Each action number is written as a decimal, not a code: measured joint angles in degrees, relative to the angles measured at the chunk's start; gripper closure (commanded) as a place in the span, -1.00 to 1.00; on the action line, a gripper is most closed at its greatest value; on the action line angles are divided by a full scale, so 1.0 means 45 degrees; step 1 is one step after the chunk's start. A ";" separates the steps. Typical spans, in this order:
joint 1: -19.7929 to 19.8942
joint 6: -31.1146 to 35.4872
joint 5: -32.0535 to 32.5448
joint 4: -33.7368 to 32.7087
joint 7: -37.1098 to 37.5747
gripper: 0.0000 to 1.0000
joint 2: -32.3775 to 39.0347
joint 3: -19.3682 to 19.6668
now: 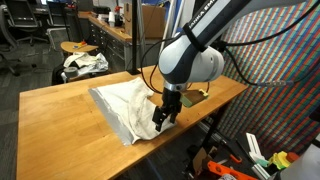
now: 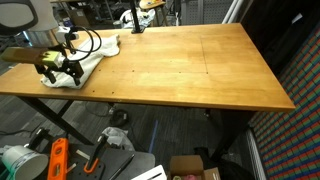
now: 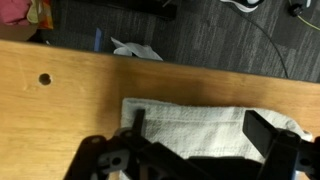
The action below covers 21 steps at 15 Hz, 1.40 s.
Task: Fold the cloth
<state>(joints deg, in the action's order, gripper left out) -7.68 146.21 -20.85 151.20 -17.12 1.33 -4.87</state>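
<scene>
In an exterior view, a bundle of white-and-dark fabric [image 1: 85, 63] was seen at the left, behind the wooden table [image 1: 55, 110]. It was shown clearly in that view. Further right, the cloth [image 1: 120, 103] was laid wrinkly on the table, and its near corner stopped short of the table's edge. At the cloth's right side, the gripper [image 1: 163, 120] was held low over it, under the big white arm [image 1: 190, 62].

In an exterior view, the gripper [image 2: 60, 70] was seen at the far left, and the cloth [image 2: 97, 50] lay just right of it, by a corner of the table [image 2: 190, 75]. The floor under the table was shown. An orange tool [image 2: 57, 160] was seen there at the left. A brown box [image 2: 190, 168] was seen further right. What was in the box could not be told.

In the wrist view, a small round hole [image 3: 45, 79] was seen in the table top at the left. A white scrap [image 3: 135, 50] was seen on the dark floor past the table's edge. The cloth [image 3: 190, 108] was spread flat below it. The gripper [image 3: 197, 125] was seen from close by, and this view too showed its two dark fingers [image 3: 137, 118]. They were kept wide apart, with the cloth lying between them. Nothing was pinched.
</scene>
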 measured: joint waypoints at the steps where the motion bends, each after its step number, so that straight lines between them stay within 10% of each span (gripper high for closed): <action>1: 0.0067 0.0103 0.0000 -0.0056 0.0000 -1.00 0.0116 0.0000; 21: 0.1737 -0.0740 0.0246 -0.1762 0.0001 -1.00 0.0910 0.0058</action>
<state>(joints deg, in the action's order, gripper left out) 0.13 142.88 -19.74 143.27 -17.12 5.42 -4.61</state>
